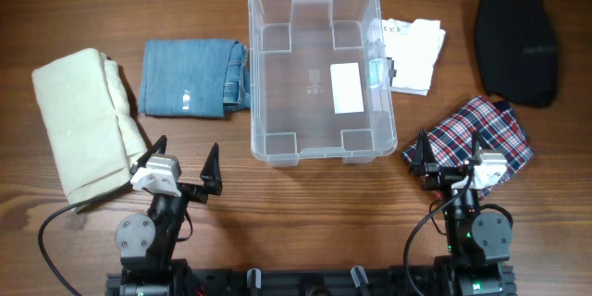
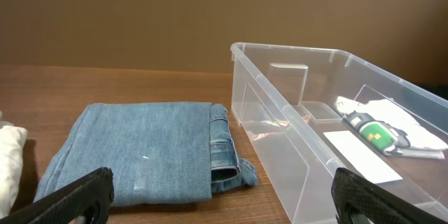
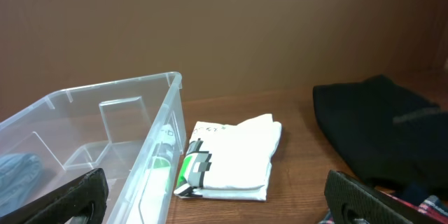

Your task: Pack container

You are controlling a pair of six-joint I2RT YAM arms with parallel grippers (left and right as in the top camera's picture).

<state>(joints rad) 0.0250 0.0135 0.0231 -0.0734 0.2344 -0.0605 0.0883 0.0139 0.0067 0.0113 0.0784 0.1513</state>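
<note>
The clear plastic container [image 1: 262, 74] stands empty at the table's middle, with a white label on its base; it also shows in the left wrist view [image 2: 280, 119] and the right wrist view [image 3: 150, 122]. Folded garments lie around it: blue jeans [image 1: 190, 76] [image 2: 140, 150] and a cream cloth [image 1: 81, 120] to its left, a white printed shirt [image 1: 412, 51] [image 3: 234, 157], a black garment [image 1: 516, 48] [image 3: 381, 133] and a plaid cloth [image 1: 481, 134] to its right. My left gripper [image 1: 183, 159] [image 2: 224, 199] is open and empty near the front. My right gripper [image 1: 450, 153] [image 3: 224, 199] is open and empty above the plaid cloth's near edge.
The wooden table [image 1: 305, 213] carries everything. Both arm bases [image 1: 148, 240] stand at the front edge.
</note>
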